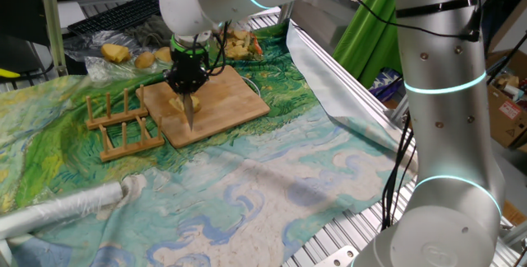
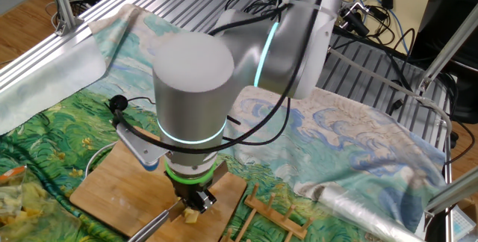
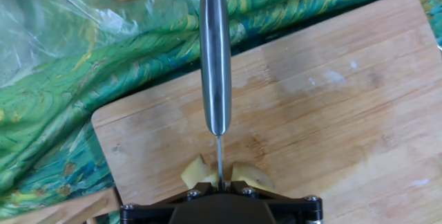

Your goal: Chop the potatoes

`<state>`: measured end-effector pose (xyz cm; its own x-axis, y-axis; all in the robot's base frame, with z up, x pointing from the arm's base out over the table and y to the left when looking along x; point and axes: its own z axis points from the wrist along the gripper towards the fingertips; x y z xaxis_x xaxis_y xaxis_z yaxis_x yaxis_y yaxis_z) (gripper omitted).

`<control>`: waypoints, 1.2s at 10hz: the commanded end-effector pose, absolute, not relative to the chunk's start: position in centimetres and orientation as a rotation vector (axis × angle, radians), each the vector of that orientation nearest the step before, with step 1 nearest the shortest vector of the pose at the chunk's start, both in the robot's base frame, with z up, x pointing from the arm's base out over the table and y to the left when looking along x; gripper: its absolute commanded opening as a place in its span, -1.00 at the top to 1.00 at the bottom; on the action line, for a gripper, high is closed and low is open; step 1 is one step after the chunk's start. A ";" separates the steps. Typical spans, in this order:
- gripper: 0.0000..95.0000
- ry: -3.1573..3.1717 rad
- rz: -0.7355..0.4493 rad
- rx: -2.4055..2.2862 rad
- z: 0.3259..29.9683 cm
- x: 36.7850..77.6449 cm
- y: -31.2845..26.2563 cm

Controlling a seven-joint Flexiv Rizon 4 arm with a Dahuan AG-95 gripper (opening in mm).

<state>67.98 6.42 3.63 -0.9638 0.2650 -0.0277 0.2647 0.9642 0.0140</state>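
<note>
A knife [image 3: 215,65] is gripped by the gripper [image 1: 186,79], jaws clenched on it, with its thin blade set edge-down between two pale-yellow potatoes [image 3: 199,171] pieces, one lying at each side of the blade. Both pieces rest on the wooden board [image 3: 324,106], close to its edge nearest the wooden rack [image 1: 122,123]. The fingertips themselves are hidden in the hand view, and the potato pieces are partly cut off there by the gripper body.
</note>
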 end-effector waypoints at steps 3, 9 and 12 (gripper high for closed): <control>1.00 3.029 -0.016 0.385 3.3 67.6 6.5; 1.00 2.960 -0.015 0.371 0.9 67.1 6.9; 1.00 2.953 0.004 0.357 -1.3 67.9 6.6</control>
